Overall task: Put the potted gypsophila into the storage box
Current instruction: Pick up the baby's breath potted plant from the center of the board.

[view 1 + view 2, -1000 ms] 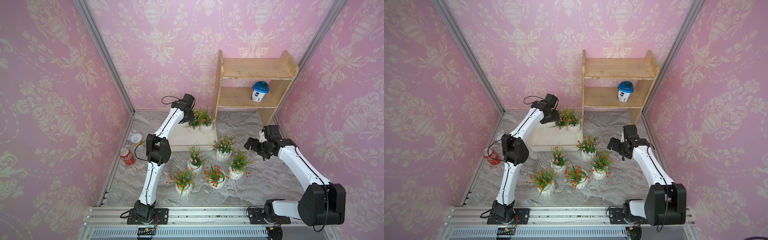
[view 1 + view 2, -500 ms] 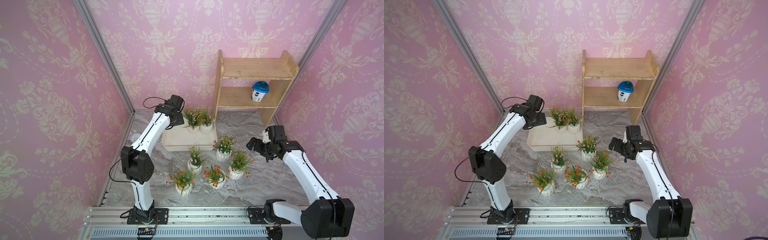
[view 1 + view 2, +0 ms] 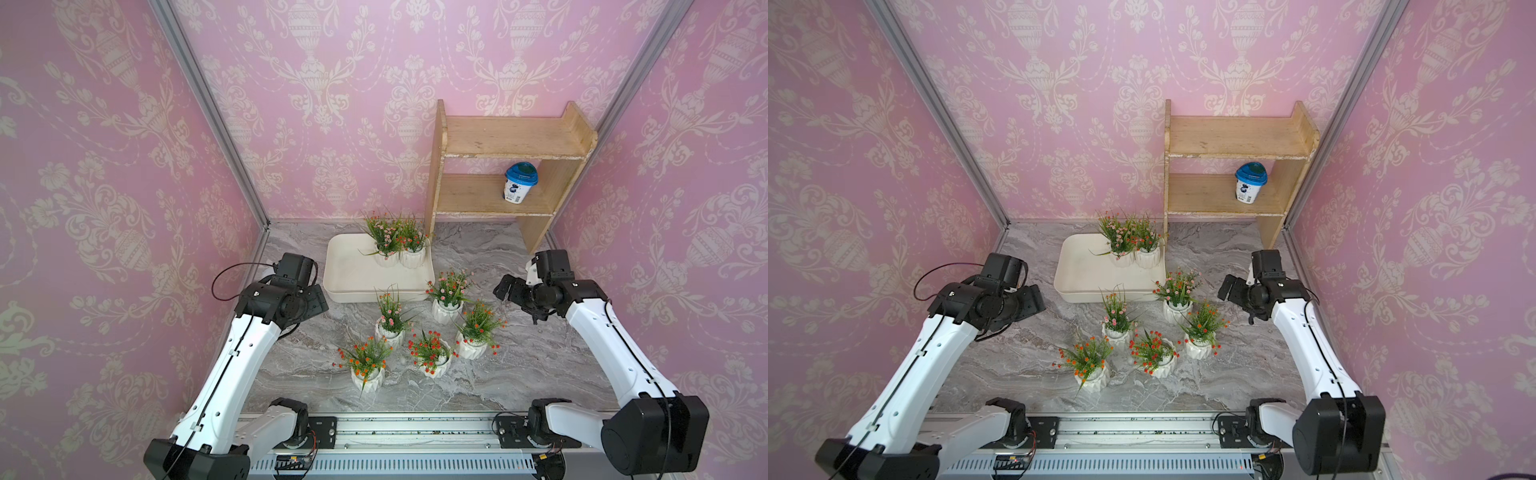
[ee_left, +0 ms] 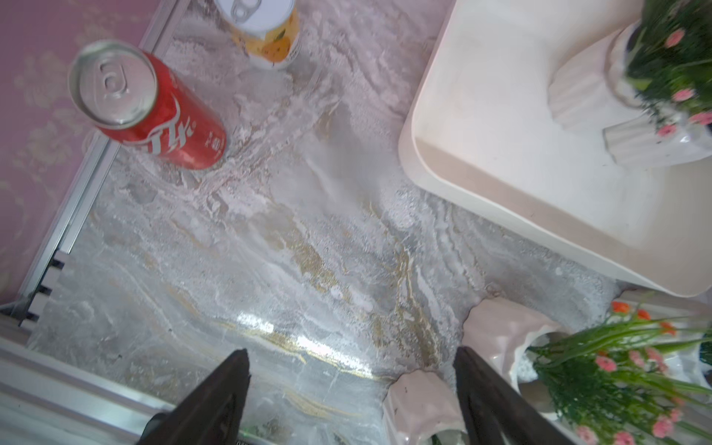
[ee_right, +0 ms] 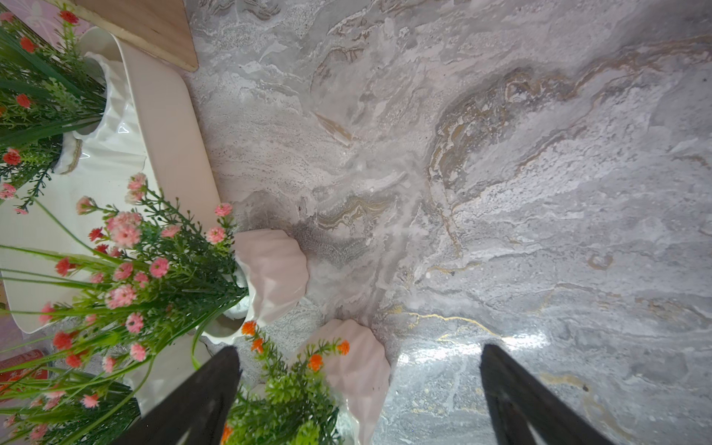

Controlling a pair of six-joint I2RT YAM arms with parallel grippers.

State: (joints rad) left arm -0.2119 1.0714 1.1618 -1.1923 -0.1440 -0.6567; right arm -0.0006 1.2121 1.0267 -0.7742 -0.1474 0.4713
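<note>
Two pots of the potted gypsophila [image 3: 386, 259] stand side by side in the far right corner of the storage box [image 3: 353, 272], a cream tub on the marble worktop [image 3: 532, 374]. The other five pots [image 3: 434, 365] cluster on the worktop just near of the box, outside it. The left arm [image 3: 245, 353] hangs left of the box, its jaws wide apart over the worktop. The right arm [image 3: 602, 340] hovers right of the cluster, its jaws apart too, gripping nothing. A red can [image 4: 154, 111] and an orange can [image 4: 269, 34] stand by the left wall. A wooden shelf [image 3: 498, 141] at the far right carries a blue-lidded cup [image 3: 520, 183].
</note>
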